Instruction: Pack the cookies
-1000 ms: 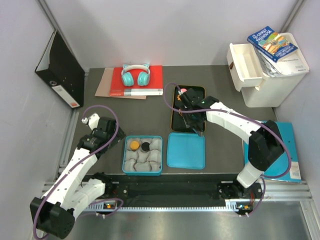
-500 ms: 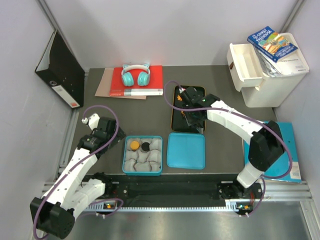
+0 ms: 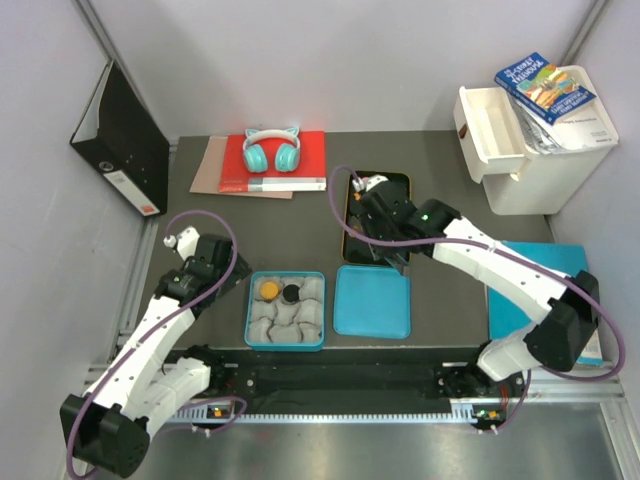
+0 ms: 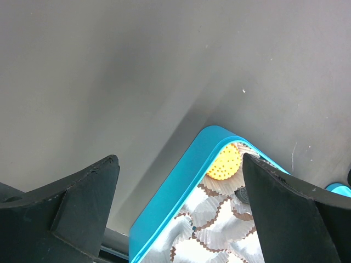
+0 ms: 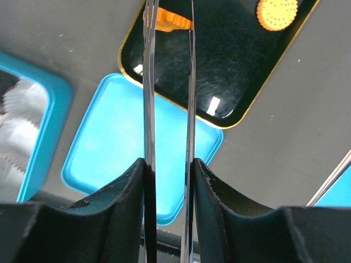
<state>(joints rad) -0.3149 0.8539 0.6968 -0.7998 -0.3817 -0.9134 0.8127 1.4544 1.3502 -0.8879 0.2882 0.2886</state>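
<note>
Pinching an irregular orange cookie (image 5: pixel 167 21) between its two thin clear fingers (image 5: pixel 148 109), my right claw (image 5: pixel 169 13) hangs over the black tray (image 5: pixel 230 66). The cookie's long axis runs straight across the gap, finger to finger, and its ends meet both. A round orange cookie (image 5: pixel 277 12) lies flat on the same tray, dotted face up, off to the right in the wrist view. Two more sit in the blue box (image 3: pixel 249 310), which is lined with white paper cups (image 3: pixel 298 322): an orange disc (image 3: pixel 268 291) in the far-left cup and a black disc (image 3: pixel 291 294) in the cup just beside it, both flat. The blue lid (image 3: pixel 373 300) lies flat just right of the box, on the near side of the tray. All rest on a dark grey table (image 3: pixel 450 170) walled in pale grey. A black binder (image 3: pixel 120 140) leans at the left wall, teal headphones (image 3: pixel 271 152) sit on a red book (image 3: pixel 312 155) at the far edge, and a white drawer unit (image 3: pixel 540 160) stands far right. My right arm bends its elbow out to the right and reaches leftward to the tray. My left arm slants up from its base to the left of the box. My left claw (image 4: pixel 180 158) is spread wide above the table, the box's corner showing between its dark fingers (image 4: pixel 66 208).
</note>
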